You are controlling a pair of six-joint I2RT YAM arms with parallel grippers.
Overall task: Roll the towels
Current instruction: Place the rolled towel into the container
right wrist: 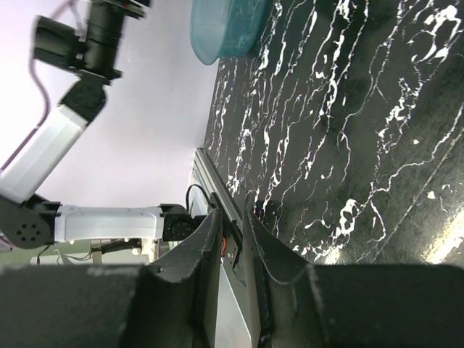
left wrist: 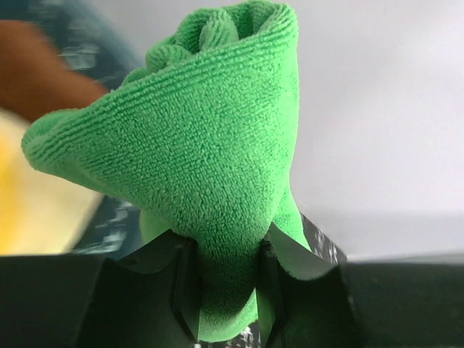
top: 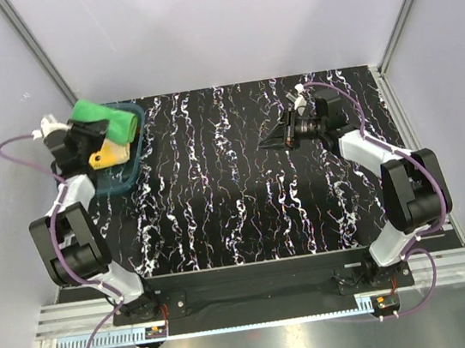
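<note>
My left gripper [top: 93,135] is shut on the rolled bright green towel [top: 111,122] and holds it over the teal tray [top: 126,178] at the table's far left. In the left wrist view the green towel [left wrist: 196,145] bulges up from between the fingers [left wrist: 286,254]. The pale yellow towel [top: 110,153] lies in the tray under it. A blurred rust-brown towel [left wrist: 43,69] shows behind. My right gripper [top: 265,144] hovers over the table's far right half. It is narrowly open, with nothing between its fingers [right wrist: 206,246].
The black marbled table [top: 235,191] runs between the arms. Pale walls and metal frame posts [top: 31,46] close in the back and sides. The right wrist view shows the teal tray [right wrist: 225,25], the left arm [right wrist: 65,138] and the table's near rail [right wrist: 217,196].
</note>
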